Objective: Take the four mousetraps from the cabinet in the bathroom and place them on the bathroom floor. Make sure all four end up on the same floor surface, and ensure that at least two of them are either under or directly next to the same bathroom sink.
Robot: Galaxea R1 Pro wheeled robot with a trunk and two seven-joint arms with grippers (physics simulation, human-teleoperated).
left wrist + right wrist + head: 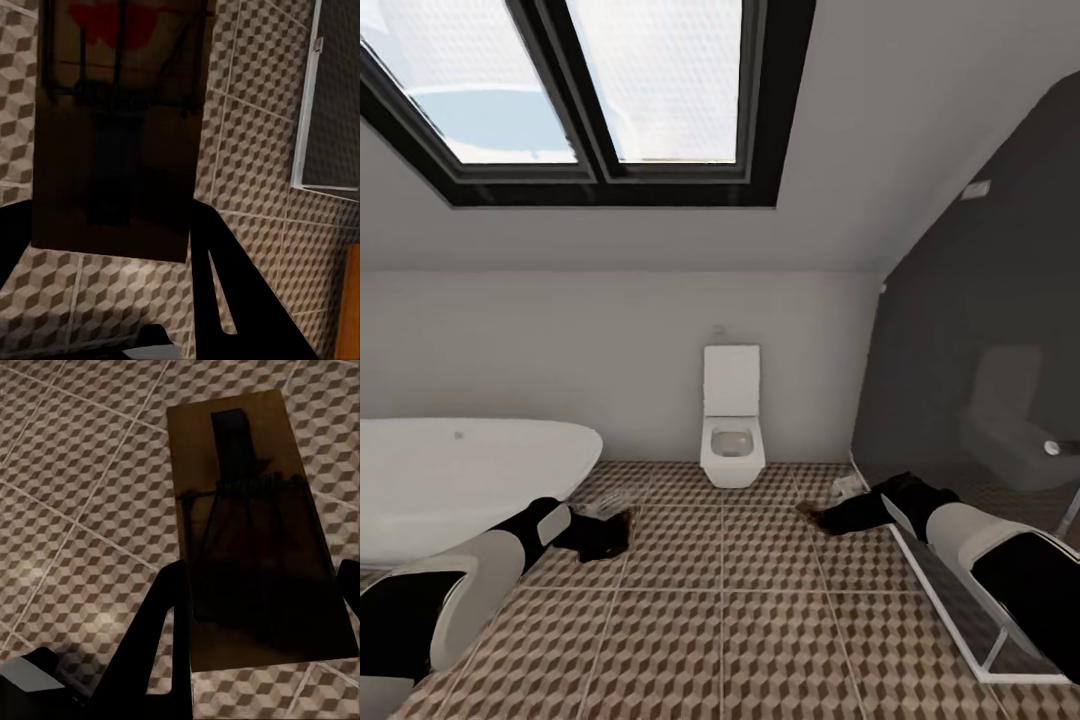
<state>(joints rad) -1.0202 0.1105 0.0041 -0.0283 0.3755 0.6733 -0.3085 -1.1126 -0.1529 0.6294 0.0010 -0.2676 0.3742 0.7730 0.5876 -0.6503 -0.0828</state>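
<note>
White bathtub (450, 480) far left; left gripper (598, 535) low over the bathroom floor (760, 620), jaws clamped on a dark brown mousetrap (120, 127) with wire parts and a red patch. White toilet (732, 430) stands centre against the back wall. Right gripper (838, 517), beside the dark glass shower stall (980, 330), grips a second mousetrap (251, 540) above the tiles.
</note>
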